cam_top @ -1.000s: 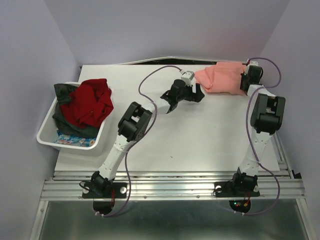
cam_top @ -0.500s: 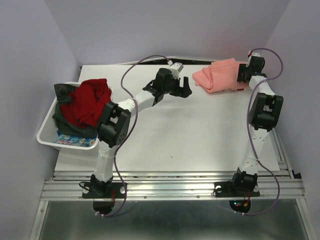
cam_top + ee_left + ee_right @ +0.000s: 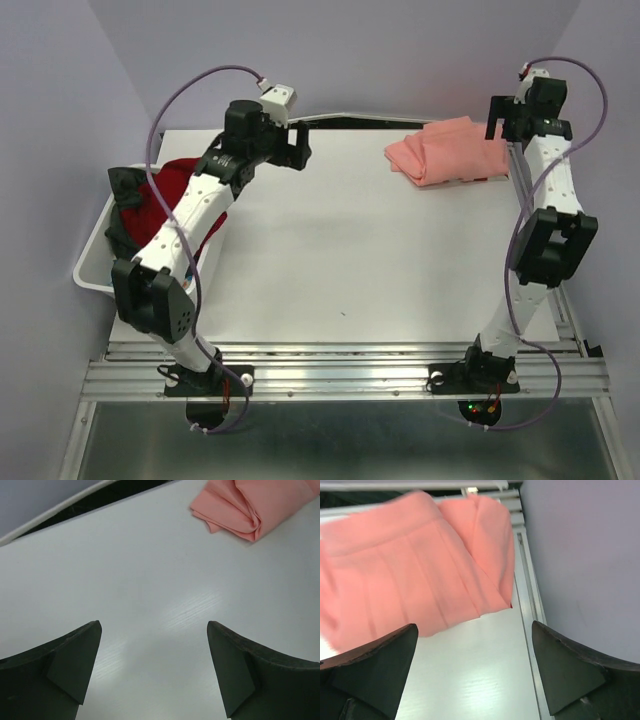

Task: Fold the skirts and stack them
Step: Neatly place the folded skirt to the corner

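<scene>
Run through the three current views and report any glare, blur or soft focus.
Top external: evenly lit and sharp, only faint shadows on the white table. Left wrist: a pale sheen on the table ahead of the left gripper, which is dark and soft-edged; the folded pink skirt is crisp. Right wrist: the skirt smears at its left edge.

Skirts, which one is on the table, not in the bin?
The salmon-pink skirt, folded at far right; the red garment and dark garment are heaped in the bin.
</scene>
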Controlling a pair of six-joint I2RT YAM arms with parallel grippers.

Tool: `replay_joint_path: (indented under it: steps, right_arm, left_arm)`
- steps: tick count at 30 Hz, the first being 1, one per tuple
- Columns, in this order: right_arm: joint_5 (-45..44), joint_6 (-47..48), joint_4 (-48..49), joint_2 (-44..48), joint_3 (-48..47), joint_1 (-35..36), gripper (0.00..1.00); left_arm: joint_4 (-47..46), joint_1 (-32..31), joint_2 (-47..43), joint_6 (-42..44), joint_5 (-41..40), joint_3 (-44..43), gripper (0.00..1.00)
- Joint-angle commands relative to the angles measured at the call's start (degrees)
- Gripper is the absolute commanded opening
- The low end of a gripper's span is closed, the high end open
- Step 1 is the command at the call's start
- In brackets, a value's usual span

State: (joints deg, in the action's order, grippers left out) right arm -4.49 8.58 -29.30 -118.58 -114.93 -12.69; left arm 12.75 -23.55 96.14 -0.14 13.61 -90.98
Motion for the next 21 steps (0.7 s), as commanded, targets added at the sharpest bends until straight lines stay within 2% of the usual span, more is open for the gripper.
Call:
replay_joint_path:
  steps: [1,6,7,9,10,14,21]
  right_arm:
    - [14.11,-0.05,-9.79,9.85,-0.91,0.47,1.00]
    - [28.81,-1.63,-18.50,17.76,8.83,0.47,1.00]
    - [33.45,-1.81,-18.77,20.73,14.68,0.47,1.00]
    - [37.26,-1.99,-18.78,23.91,21.38,0.47,1.00]
    - [39.45,-1.90,-18.25,27.15,28.38,0.47,1.00]
    - [39.30,-1.02,-14.39,35.25,43.28,3.19,1.00]
    - [33.69,0.74,-12.80,44.48,54.54,7.76,1.00]
  left_arm:
    - [7.44,0.52,-7.62,9.00,-4.28,1.67,0.99]
    - [8.34,2.10,-14.74,10.86,-6.74,10.01,0.99]
    - [7.64,2.28,-17.27,11.82,-7.45,13.25,0.99]
    - [7.11,2.19,-19.75,12.97,-7.72,16.52,0.99]
    - [6.67,2.19,-21.76,13.41,-7.98,19.41,0.99]
    - [5.97,2.19,-25.56,15.43,-8.33,25.58,0.99]
    - [5.36,2.02,-28.55,17.37,-8.24,34.63,0.99]
